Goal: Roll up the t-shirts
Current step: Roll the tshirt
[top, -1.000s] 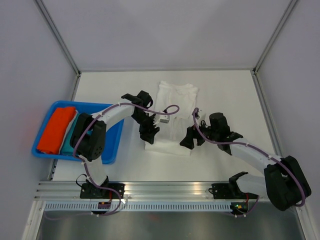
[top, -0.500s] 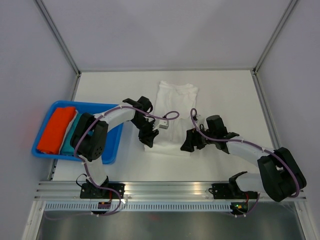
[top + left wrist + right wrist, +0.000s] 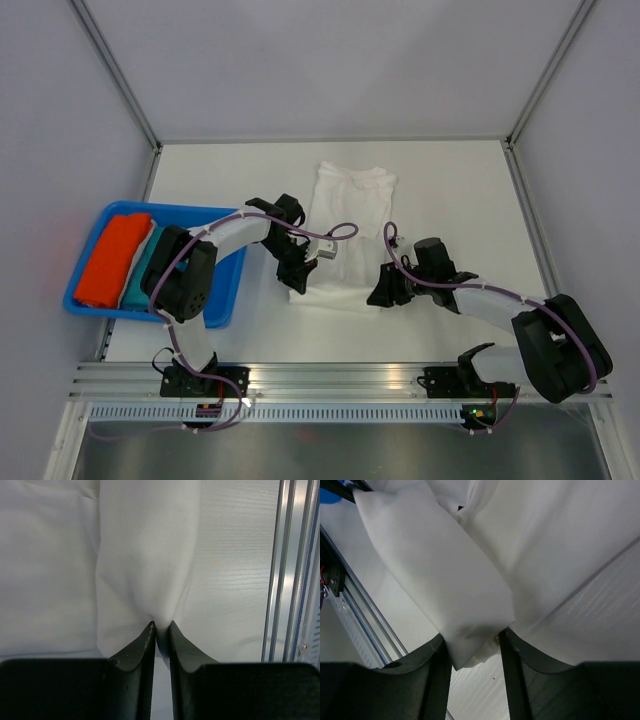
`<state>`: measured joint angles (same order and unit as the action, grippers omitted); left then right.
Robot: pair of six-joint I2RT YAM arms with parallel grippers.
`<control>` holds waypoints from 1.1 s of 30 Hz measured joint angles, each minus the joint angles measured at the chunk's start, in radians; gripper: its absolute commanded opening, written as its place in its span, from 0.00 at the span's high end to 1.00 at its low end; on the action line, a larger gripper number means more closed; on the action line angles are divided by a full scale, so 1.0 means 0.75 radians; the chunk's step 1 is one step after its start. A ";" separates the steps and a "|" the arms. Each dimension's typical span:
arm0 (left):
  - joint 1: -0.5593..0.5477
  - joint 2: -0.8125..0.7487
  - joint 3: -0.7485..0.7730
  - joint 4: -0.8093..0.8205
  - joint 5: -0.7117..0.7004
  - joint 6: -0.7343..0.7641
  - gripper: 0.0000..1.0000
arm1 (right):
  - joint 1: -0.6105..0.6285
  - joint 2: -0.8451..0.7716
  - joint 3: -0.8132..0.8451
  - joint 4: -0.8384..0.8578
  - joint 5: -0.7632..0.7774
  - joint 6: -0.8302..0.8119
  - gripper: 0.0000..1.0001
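Two hem corners of the white t-shirt [image 3: 345,215] were gripped: by the left end effector [image 3: 161,627] at 7 o'clock, pinched nearly shut, and by the right end effector [image 3: 475,640] at 5 o'clock, around a thicker fold. The shirt lay mid-table [image 3: 450,190]. Its cloth was judged soft, light and floppy.

Matt cloth, glossy plastic, ribbed metal.
Soft, matt, lightly creased fabric in the white t-shirt [image 3: 347,200], likewise the orange tee [image 3: 108,258] and teal tee [image 3: 135,280]; smooth blue plastic for the tray [image 3: 228,290]; faint wood-grain texture on the matt white table [image 3: 235,555]; grooved, shiny aluminium along the rail [image 3: 287,580]; dull black plastic on the left gripper [image 3: 160,629].
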<state>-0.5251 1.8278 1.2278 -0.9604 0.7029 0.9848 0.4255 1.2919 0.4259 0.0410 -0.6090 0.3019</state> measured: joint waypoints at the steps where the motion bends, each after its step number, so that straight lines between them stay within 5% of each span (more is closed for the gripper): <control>1: 0.000 0.000 -0.001 -0.001 0.003 0.000 0.84 | 0.000 0.007 0.000 0.013 -0.002 0.003 0.58; 6: 0.000 0.000 -0.001 -0.002 0.009 -0.003 0.98 | 0.000 0.051 -0.005 0.061 -0.036 0.031 0.81; 8: 0.005 0.001 0.001 -0.008 0.016 -0.005 0.98 | -0.001 0.067 -0.009 0.075 -0.069 0.045 0.98; 17: 0.080 0.096 0.143 -0.086 0.128 -0.048 0.92 | -0.108 0.094 -0.123 0.137 -0.221 0.201 1.00; 25: 0.083 0.149 0.162 -0.061 0.074 -0.111 0.85 | -0.152 0.160 -0.071 0.073 -0.227 0.203 0.91; 29: 0.086 0.170 0.166 0.004 -0.009 -0.140 0.85 | -0.164 0.176 -0.038 0.023 -0.200 0.194 0.66; 33: 0.086 0.190 0.170 0.031 -0.030 -0.144 0.91 | -0.176 0.139 -0.009 -0.050 -0.162 0.184 0.57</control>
<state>-0.4603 1.9705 1.3552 -0.9375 0.6804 0.8768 0.2932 1.3960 0.4194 0.0032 -0.7307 0.4400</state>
